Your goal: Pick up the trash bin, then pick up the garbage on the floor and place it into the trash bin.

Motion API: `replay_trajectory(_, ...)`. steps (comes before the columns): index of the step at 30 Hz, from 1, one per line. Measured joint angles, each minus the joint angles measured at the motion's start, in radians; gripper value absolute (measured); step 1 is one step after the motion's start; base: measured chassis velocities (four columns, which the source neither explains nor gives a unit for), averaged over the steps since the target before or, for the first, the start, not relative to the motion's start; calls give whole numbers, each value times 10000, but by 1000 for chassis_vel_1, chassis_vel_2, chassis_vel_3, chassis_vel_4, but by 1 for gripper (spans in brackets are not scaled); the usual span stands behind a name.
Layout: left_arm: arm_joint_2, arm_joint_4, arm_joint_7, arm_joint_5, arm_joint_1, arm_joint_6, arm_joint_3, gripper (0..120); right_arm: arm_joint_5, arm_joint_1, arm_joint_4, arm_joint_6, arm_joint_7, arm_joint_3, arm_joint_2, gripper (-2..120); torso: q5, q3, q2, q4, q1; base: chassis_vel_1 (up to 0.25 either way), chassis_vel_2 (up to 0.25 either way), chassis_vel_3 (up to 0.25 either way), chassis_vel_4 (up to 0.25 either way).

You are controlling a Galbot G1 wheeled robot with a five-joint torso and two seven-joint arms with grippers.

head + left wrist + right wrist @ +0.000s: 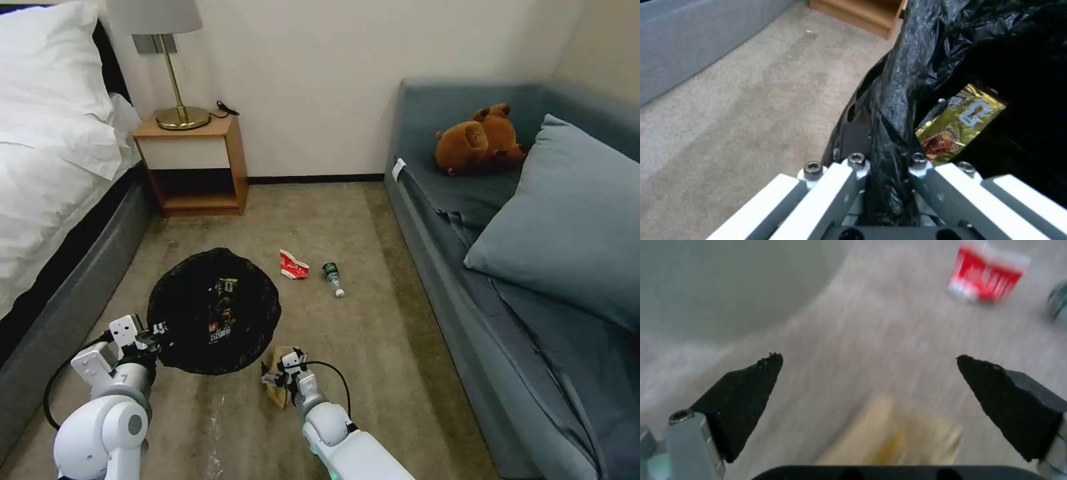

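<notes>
1. Down on the left, left gripper (155, 331) clamped on the near rim of the trash bin (213, 310), black bag liner (907, 83) pinched between its white fingers (835, 186).
2. Inside the bin, gold-brown snack wrapper (958, 125) lying against the liner; visible from the head camera too (223, 307).
3. Bin over the beige carpet (373, 347), between the bed (47, 167) and the grey-blue sofa (467, 267), in front of the wooden nightstand (193, 163).
4. Right gripper (283, 373) spread wide, black fingertips (751, 386) apart and holding nothing, poised directly over the tan crumpled paper bag (275, 393).
5. Same paper bag blurred between the open jaws in the right wrist view (898, 433); contact with it impossible to judge.
6. Farther ahead on the carpet, crushed red-and-white carton (293, 265) just beside the small clear bottle with green label (333, 278), close but not touching.
7. Carton also at the far edge of the right wrist view (989, 275).
8. Brown plush toy (480, 140) on the sofa by a blue pillow (567, 220).
</notes>
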Motion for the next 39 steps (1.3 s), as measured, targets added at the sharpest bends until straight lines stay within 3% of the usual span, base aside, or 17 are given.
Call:
replay_trajectory(4,-59,17,13,67,-18,-11,51,1,22,139,229,-3,-18,4,-125,100,-3,0,0,-1,0,0,0,0,0)
replay_trajectory(9,-132,37,10,177,-141,-13,125,1,887,218,516,-602,151,-335,-312,100,-3,0,0,-2,0,0,0,0,0)
replay_trajectory(21,-173,-144,11,209,-134,-39,-37,1,3533,981,424,-3062,1339,-1234,-406,100,-5,1,0,-1,0,0,0,0,0)
replay_trajectory(30,-196,-126,17,221,-135,-70,-71,1,4279,1156,228,-4840,2104,-1203,34,100,-6,0,0,-1,0,0,0,0,0)
replay_trajectory(39,-223,-100,37,259,-122,-96,-56,1,3874,1138,-438,-5144,2171,-880,47,100,-6,0,0,-2,0,0,0,0,0)
